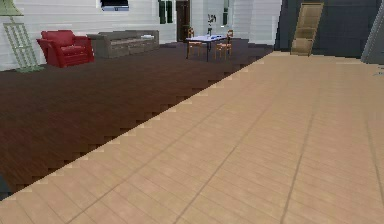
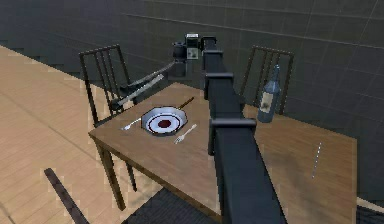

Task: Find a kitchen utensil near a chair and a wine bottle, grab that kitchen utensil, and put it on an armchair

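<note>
A wooden table (image 2: 270, 160) carries a frying pan, white inside with a dark red centre (image 2: 167, 122). A pale thin utensil (image 2: 132, 124) lies left of the pan and another (image 2: 186, 131) lies right of it. A wine bottle (image 2: 268, 95) stands at the table's far side, in front of a dark chair (image 2: 262, 65). A second dark chair (image 2: 104, 72) stands at the table's left end. The arm (image 2: 225, 120) reaches over the table. The gripper (image 2: 122, 97) points left and down toward that chair and the table's corner; I cannot tell whether it holds anything. A red armchair (image 1: 65, 47) stands far off at the forward view's left.
One more thin utensil (image 2: 317, 158) lies near the table's right end. A dark tiled wall (image 2: 330, 40) stands behind the table. In the forward view a grey sofa (image 1: 122, 42), a small blue table with chairs (image 1: 207, 42) and a wooden shelf (image 1: 307, 28) stand beyond a dark rug (image 1: 90, 100) and pale wooden floor (image 1: 260, 150).
</note>
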Controlling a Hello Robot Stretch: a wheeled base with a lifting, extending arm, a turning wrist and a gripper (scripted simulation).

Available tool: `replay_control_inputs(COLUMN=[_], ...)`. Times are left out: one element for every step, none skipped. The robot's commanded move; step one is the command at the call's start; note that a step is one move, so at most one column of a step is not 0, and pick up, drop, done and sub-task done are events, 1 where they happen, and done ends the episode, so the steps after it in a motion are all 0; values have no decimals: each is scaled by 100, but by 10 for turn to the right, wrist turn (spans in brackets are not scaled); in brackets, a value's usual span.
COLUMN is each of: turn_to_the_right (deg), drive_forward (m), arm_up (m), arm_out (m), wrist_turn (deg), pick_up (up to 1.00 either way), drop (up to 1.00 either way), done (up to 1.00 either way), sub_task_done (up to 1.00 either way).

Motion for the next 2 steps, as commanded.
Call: replay_control_inputs(turn_to_the_right=[0,0], drive_forward=[0,0], arm_up=[0,-30], arm_out=[0,0], wrist_turn=[420,0], pick_up=[0,0], drop=[0,0], done=[0,0], sub_task_done=[0,0])
